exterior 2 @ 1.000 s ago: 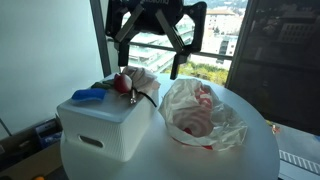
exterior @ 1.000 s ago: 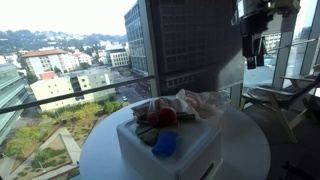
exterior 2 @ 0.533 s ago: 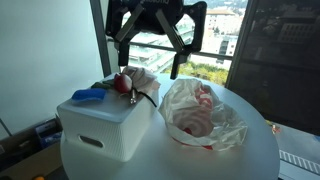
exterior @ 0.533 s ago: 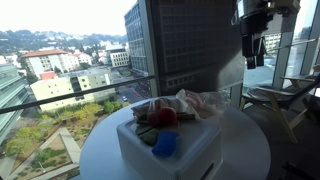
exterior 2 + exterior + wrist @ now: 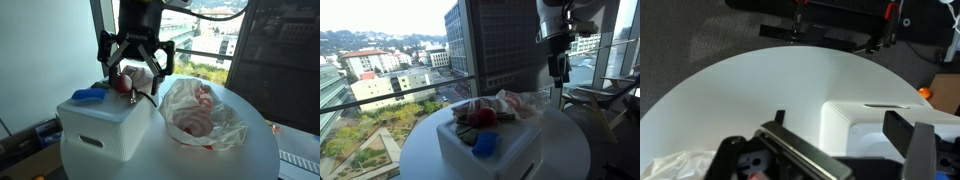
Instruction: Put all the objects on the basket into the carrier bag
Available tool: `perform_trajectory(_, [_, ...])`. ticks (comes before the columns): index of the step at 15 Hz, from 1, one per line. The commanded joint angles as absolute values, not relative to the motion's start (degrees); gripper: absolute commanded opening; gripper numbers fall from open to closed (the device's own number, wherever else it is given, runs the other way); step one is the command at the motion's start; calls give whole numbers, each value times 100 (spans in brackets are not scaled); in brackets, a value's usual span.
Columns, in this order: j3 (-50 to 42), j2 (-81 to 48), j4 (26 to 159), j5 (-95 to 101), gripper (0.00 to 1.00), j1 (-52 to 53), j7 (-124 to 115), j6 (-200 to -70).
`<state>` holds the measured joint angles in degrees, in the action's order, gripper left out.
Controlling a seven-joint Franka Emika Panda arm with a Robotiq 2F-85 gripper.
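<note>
Nearest the camera, the white basket (image 5: 100, 125) sits on the left of the round table (image 5: 255, 160). On its top, a blue object (image 5: 88, 95) lies flat at the near-left, long axis running roughly left to right. Farther back sits a red object (image 5: 122, 84), with some pale items I cannot identify.

The carrier bag (image 5: 200, 115) lies crumpled just right of the basket, mouth up, something pink already inside.

The gripper (image 5: 132, 78) hangs high, short of the far end of the basket, with its fingers (image 5: 105, 72) spread wide and nothing between them. In an exterior view, the gripper (image 5: 557, 70) reads high, off toward the bag side.

Judgement: the red object is the closest pick, below and to the far-left of the fingers. I need a descent, then a carry right.
</note>
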<state>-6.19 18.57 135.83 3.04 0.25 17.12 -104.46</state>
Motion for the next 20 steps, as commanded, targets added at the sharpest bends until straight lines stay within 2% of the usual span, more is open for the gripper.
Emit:
perform_trajectory(1, [-195, 972, 13361, 200, 100, 340, 1655, -11178])
perform_trajectory(8, [543, -560, 12489, 468, 100, 684, 1149, -12543])
perform_trajectory(19, [720, -1145, 12231, 548, 100, 747, 1083, -13771])
perform_trajectory(20, [733, -1141, 12268, 562, 92, 751, 1100, -13862])
